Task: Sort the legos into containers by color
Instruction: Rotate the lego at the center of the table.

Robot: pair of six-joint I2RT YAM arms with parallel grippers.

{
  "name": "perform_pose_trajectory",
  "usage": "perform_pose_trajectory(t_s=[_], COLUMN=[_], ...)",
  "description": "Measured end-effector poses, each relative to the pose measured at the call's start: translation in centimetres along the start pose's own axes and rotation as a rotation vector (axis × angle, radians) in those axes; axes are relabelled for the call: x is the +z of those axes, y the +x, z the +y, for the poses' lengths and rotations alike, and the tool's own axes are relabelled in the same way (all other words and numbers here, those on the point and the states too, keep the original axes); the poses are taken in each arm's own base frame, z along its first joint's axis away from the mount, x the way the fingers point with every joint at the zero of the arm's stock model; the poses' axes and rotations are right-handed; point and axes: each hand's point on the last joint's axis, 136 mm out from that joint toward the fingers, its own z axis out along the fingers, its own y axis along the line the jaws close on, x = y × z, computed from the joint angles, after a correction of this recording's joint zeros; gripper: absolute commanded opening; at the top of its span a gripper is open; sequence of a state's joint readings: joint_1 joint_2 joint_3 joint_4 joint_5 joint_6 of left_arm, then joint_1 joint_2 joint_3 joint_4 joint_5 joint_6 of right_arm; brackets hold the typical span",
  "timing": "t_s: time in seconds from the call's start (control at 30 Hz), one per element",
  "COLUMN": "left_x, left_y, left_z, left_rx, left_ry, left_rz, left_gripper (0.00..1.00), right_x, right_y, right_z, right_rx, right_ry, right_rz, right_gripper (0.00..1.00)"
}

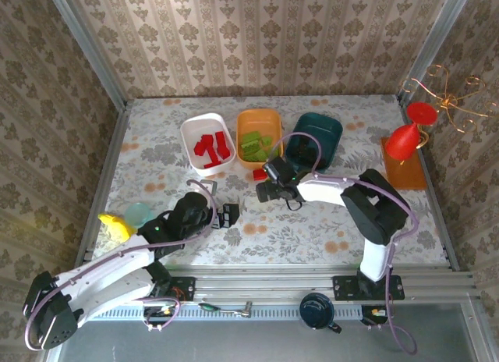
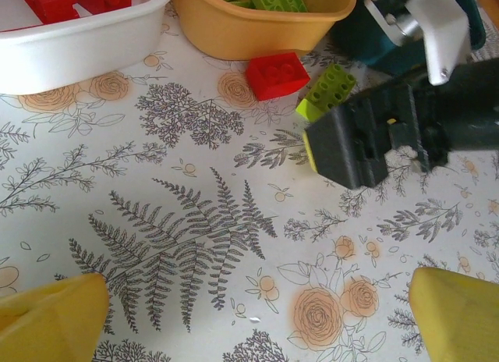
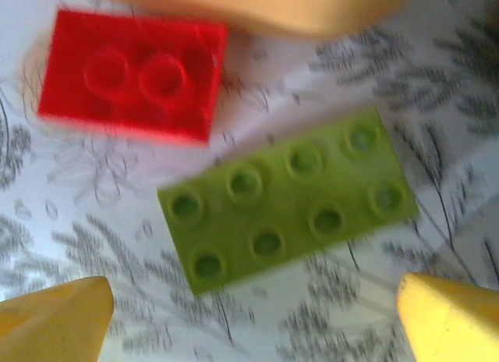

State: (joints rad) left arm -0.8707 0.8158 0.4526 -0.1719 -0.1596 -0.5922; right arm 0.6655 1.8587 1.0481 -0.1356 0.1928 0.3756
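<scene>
At the left of the bench (image 1: pixel 156 155), the left pincer (image 1: pixel 228 215) is seen raised over the flowered cover. Its yellow fingertips (image 2: pixel 51 319) are spread wide and nothing is held between them. Further back the white tub (image 1: pixel 191 128) is placed, and red legos (image 1: pixel 212 147) are gathered inside it. Just beside it, on the right, the orange tub (image 1: pixel 257 114) is found, with lime-green legos (image 1: pixel 253 143) in it. In front of the orange tub a loose red brick (image 3: pixel 132 73) and a loose green brick (image 3: pixel 284 198) are laid on the bench, near each other but apart. The right pincer (image 3: pixel 253 323) is held over the green brick; its jaws are opened wide and the brick is not gripped. Next, the dark teal tub (image 1: pixel 323 122) is seen, partly covered by the right arm, and its content cannot be told. At the far right an orange tray (image 1: pixel 405 175) with a red goblet (image 1: pixel 404 140) is placed.
</scene>
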Motion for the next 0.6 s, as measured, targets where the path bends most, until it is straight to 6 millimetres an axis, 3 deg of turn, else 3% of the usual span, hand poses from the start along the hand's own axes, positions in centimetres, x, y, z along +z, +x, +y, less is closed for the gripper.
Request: perform_pose_trajectory(t_s=[0.27,0.6], left_x=[0.0,0.1], left_y=[0.0,0.4], left_z=[0.1,0.3], left_rx=[-0.001,0.000], left_ry=[-0.003,-0.009], left_rz=[0.000,0.008], left_gripper=[1.00,1.00], right_x=[1.5,1.7], right_y=[-2.1,-2.4], right_z=[0.2,0.4], right_rx=[-0.053,-0.072], right_ry=[0.020,0.008], right_rz=[-0.025,-0.039], right_gripper=[0.85,0.63])
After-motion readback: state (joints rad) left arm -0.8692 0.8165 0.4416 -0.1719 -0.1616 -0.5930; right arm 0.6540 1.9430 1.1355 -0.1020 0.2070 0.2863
